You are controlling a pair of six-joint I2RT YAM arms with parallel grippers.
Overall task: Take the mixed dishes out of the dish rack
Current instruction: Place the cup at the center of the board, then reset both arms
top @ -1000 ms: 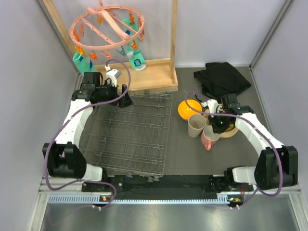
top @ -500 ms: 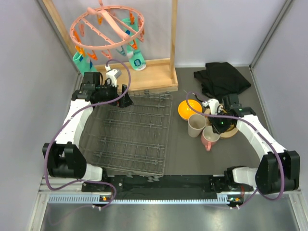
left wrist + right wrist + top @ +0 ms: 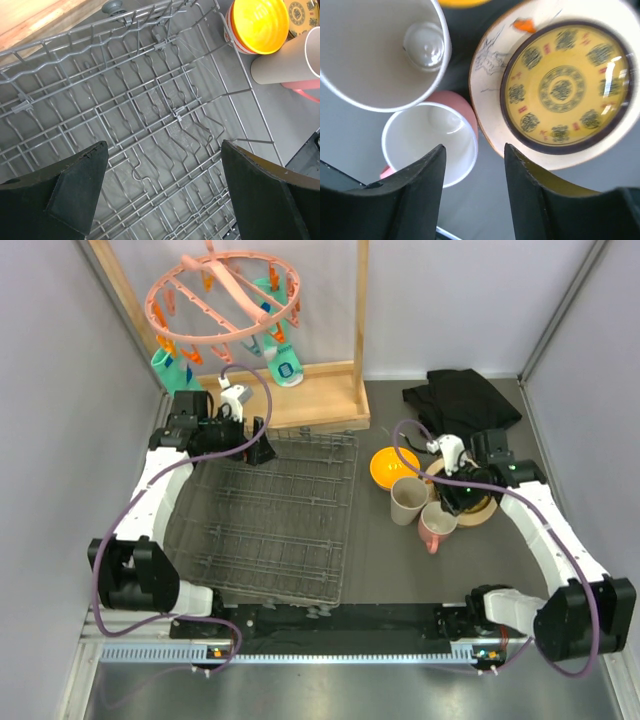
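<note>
The dark grey wire dish rack (image 3: 265,515) lies left of centre with no dishes in it; it fills the left wrist view (image 3: 150,115). My left gripper (image 3: 262,452) is open and empty over the rack's far edge, fingers (image 3: 75,185) wide apart. To the right stand the orange bowl (image 3: 393,466), the beige cup (image 3: 407,500) and the pink mug (image 3: 436,527). My right gripper (image 3: 447,498) is open and empty, above the gap between the pink mug (image 3: 427,140) and the cream bird-painted plate (image 3: 490,75), which carries the small yellow patterned plate (image 3: 565,85). No pale green plate shows.
A wooden frame (image 3: 310,390) with a pink peg hanger (image 3: 225,295) stands behind the rack. A black cloth (image 3: 460,400) lies at the back right. Grey walls close in both sides. The left wrist view also shows the orange bowl (image 3: 255,25) and beige cup (image 3: 290,62).
The right arm has shifted slightly right and back, its cable looping higher, with the gripper still over the mug and plates. The left arm has not moved.
</note>
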